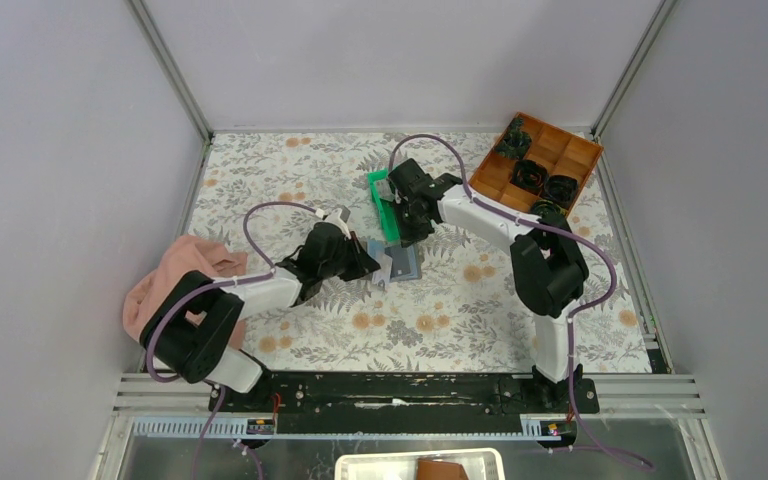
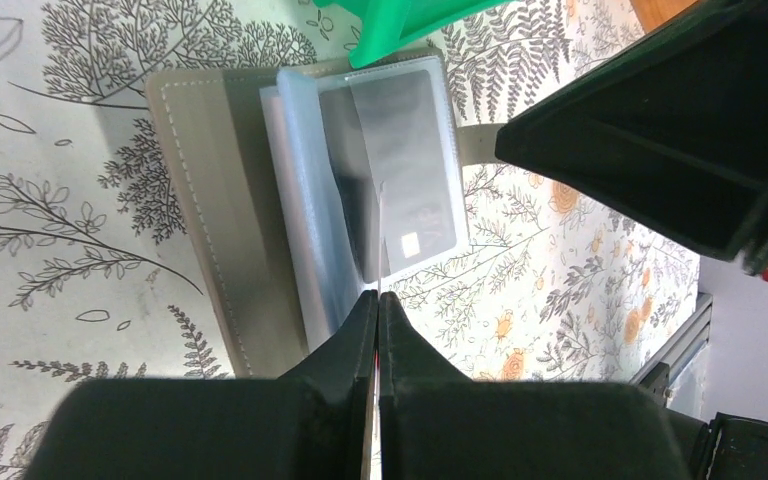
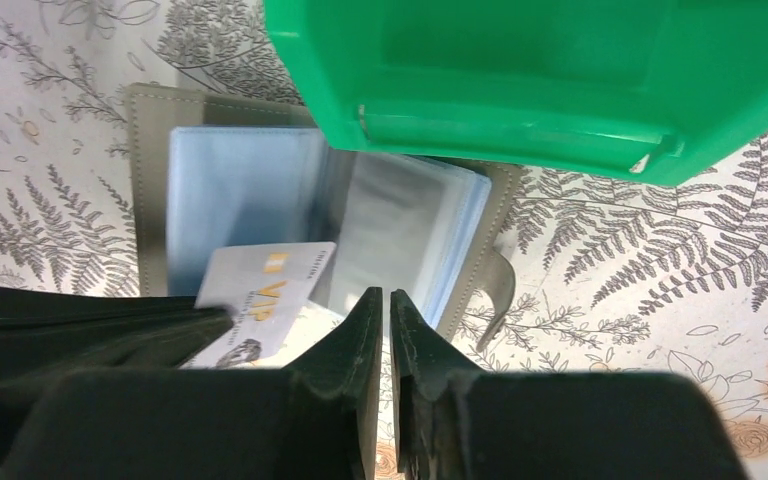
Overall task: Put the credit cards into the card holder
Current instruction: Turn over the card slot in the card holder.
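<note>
Shut left hand [image 2: 378,300], nearest, pinching thin silvery rectangular credit card [image 3: 260,290] at open grey card holder [image 2: 210,220] on floral worktop [image 2: 60,250]; right hand [image 3: 388,300] slightly parted, empty. Could miss clear sleeve [image 2: 400,150], buckling card.

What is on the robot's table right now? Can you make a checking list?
Surface: flowery cloth, lying flat.
Job's things: card holder lies open with its blue sleeves up; a dark card sits in a clear sleeve; a silvery card is over the holder, not yet in.
Clutter: green bin beside the holder; brown tray at the far right with black parts; pink cloth at the left.
Grippers: left gripper shut on the silvery card; right gripper empty, jaws a crack apart.
Cables: purple cables loop over both arms.
Surroundings: grey walls; metal rails; a white bin with a brown thing in it.
</note>
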Motion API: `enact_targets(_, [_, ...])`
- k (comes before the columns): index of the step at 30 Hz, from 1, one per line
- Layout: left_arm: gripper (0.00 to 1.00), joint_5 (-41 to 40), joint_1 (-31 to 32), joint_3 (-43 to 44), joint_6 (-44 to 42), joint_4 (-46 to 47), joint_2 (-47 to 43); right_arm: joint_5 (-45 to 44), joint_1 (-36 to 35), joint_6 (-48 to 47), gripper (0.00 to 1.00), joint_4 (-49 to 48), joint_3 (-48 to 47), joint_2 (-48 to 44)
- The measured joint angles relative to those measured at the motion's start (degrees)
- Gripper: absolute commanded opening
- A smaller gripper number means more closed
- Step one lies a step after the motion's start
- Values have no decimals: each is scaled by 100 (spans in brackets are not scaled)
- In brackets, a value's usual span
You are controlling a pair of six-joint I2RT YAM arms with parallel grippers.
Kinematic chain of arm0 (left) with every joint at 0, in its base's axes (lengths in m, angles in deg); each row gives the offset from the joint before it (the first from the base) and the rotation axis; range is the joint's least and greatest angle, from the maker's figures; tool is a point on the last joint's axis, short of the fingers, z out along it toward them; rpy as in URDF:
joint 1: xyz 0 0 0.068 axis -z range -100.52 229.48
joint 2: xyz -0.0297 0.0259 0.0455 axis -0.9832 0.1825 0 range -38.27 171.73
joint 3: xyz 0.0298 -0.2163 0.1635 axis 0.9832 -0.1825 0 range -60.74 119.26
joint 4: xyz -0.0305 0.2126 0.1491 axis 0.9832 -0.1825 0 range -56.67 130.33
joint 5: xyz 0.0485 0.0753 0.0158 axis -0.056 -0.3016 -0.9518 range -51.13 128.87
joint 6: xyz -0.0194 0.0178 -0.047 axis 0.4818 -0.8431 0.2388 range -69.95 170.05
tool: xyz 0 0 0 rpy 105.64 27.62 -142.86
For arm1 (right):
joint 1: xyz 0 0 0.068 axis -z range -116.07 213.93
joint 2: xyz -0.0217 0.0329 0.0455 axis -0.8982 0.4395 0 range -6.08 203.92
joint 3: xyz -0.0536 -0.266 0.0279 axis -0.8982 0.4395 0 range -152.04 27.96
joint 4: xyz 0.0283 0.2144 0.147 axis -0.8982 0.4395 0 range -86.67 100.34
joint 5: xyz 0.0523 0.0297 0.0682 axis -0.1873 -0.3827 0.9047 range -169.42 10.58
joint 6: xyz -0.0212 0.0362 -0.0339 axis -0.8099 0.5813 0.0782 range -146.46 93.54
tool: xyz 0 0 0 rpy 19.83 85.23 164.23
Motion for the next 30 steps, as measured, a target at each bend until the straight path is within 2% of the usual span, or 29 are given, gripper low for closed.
enact_targets(13, [0, -273, 205, 59, -20, -243, 68, 7, -188, -57, 14, -79, 9, 0])
enact_targets(21, [0, -496, 205, 59, -24, -330, -39, 79, -28, -66, 9, -315, 507, 177])
enact_targets(30, [0, -579, 203, 306, -22, -354, 188, 197, 127, -83, 6, -470, 656, 284])
